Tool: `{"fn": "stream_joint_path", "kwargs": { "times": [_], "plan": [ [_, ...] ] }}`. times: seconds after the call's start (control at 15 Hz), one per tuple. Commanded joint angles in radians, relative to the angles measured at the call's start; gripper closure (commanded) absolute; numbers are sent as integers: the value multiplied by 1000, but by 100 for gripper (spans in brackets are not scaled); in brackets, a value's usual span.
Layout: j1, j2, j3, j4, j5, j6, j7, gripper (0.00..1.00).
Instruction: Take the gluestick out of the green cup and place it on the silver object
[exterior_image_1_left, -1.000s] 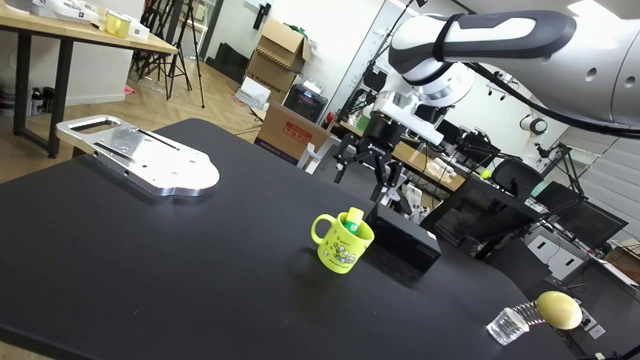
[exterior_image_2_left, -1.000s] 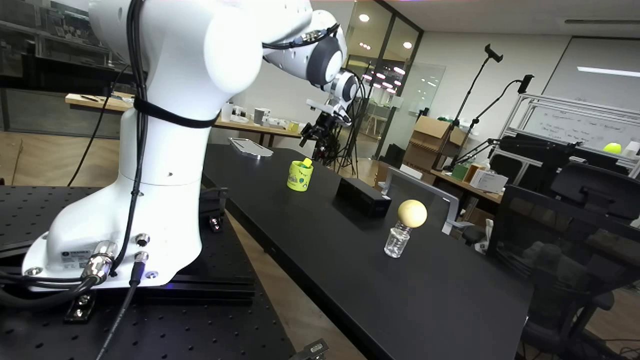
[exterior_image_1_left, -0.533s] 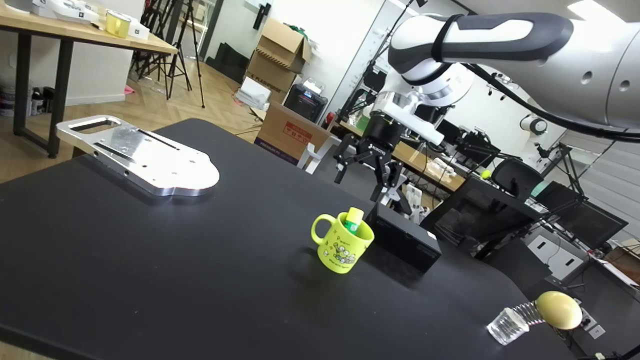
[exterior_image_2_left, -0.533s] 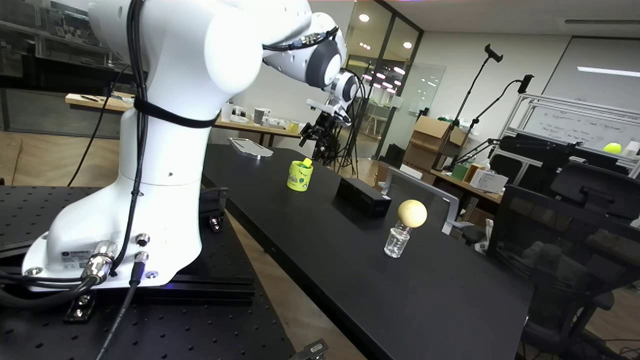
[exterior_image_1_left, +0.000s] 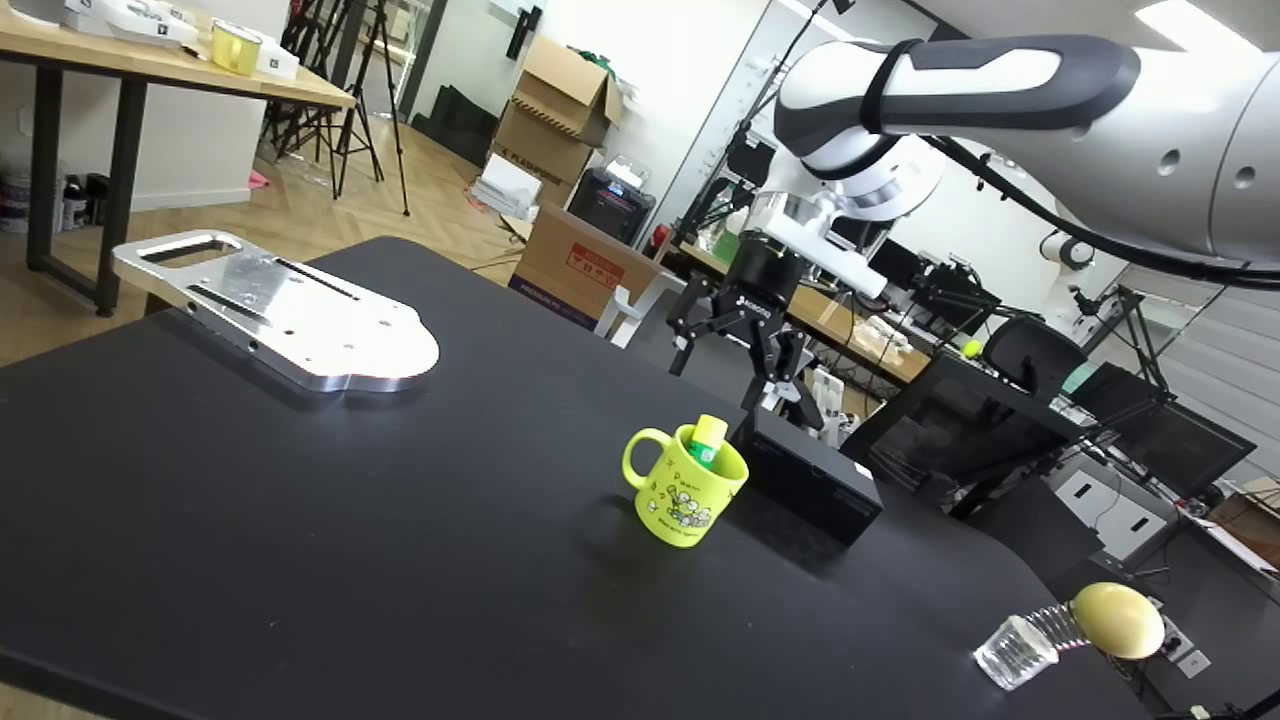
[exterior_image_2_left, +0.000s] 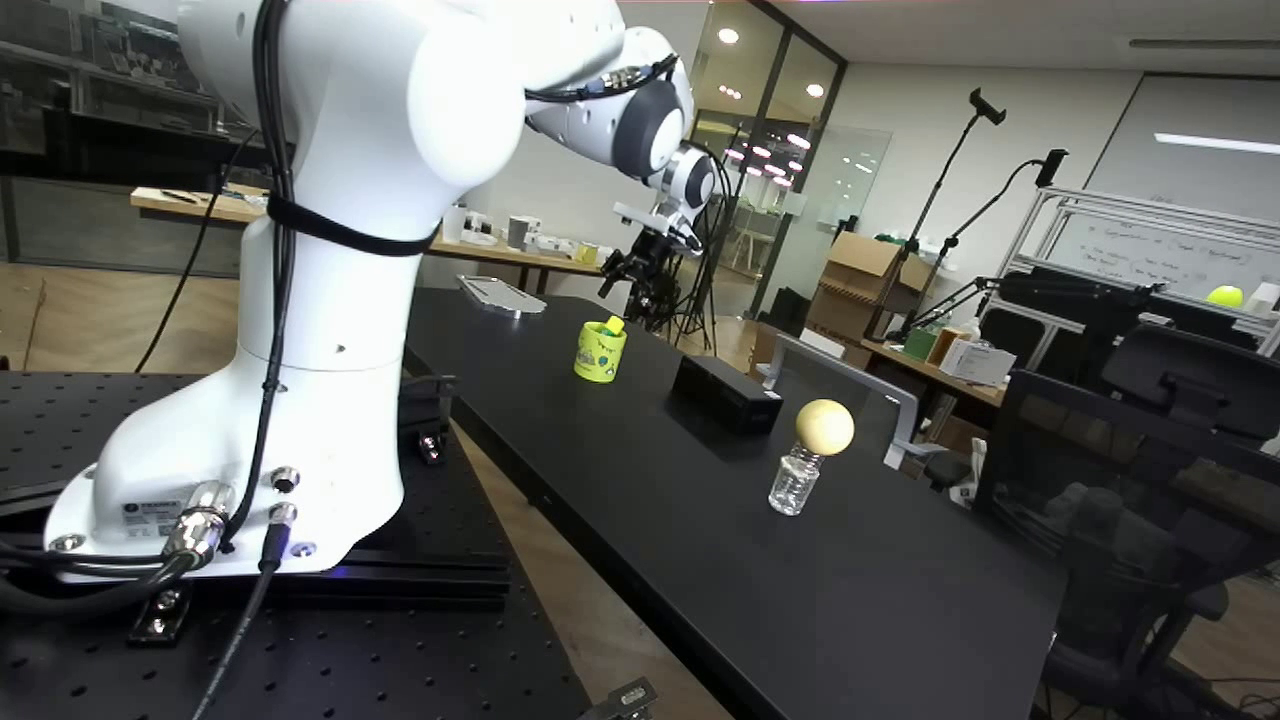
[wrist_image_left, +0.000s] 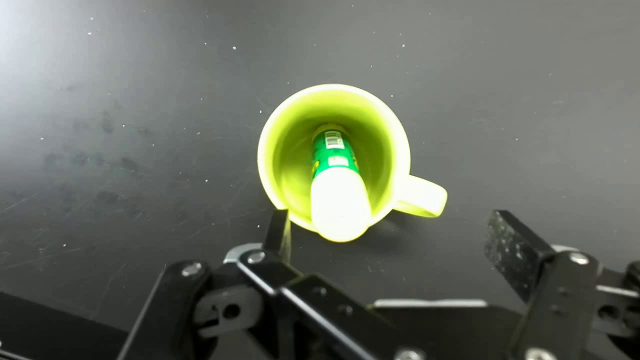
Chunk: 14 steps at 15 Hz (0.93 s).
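Note:
The green cup (exterior_image_1_left: 690, 505) stands upright on the dark table; it also shows in an exterior view (exterior_image_2_left: 598, 358) and in the wrist view (wrist_image_left: 335, 102). The gluestick (exterior_image_1_left: 708, 436) leans inside it, its pale yellow end above the rim and its green label partly in the cup; it also shows in the wrist view (wrist_image_left: 341, 202). The silver object (exterior_image_1_left: 315, 320) lies flat at the table's far end, seen in an exterior view too (exterior_image_2_left: 503, 295). My gripper (exterior_image_1_left: 716, 375) is open and empty above the cup. In the wrist view its fingers (wrist_image_left: 390, 220) are wide apart, the gluestick nearer the left finger.
A black box (exterior_image_1_left: 805, 475) stands close beside the cup; it also shows in an exterior view (exterior_image_2_left: 728, 393). A yellow ball on a spring with a clear base (exterior_image_1_left: 1118, 620) stands farther along the table (exterior_image_2_left: 680, 540). A chair back (exterior_image_2_left: 850, 385) stands at the table's side.
The arm has come down slightly, and the gripper is a little lower with it. The fingers stay open. The cup, gluestick and silver object have not moved.

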Motion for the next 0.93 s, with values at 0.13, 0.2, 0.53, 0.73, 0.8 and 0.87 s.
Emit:
{"fn": "stream_joint_path", "kwargs": {
  "times": [0.13,0.2,0.53,0.73,0.8,0.87],
  "plan": [
    [-11,-15,-18,-35,-4,21,11,0],
    [-13,-14,-19,-41,-2,27,11,0],
    [-17,-15,-23,-69,1,40,7,0],
    [-18,-17,-22,-87,3,39,5,25],
    [-18,-18,-22,-92,2,38,5,26],
    [-19,-20,-21,-96,4,36,4,33]
  ]
}}
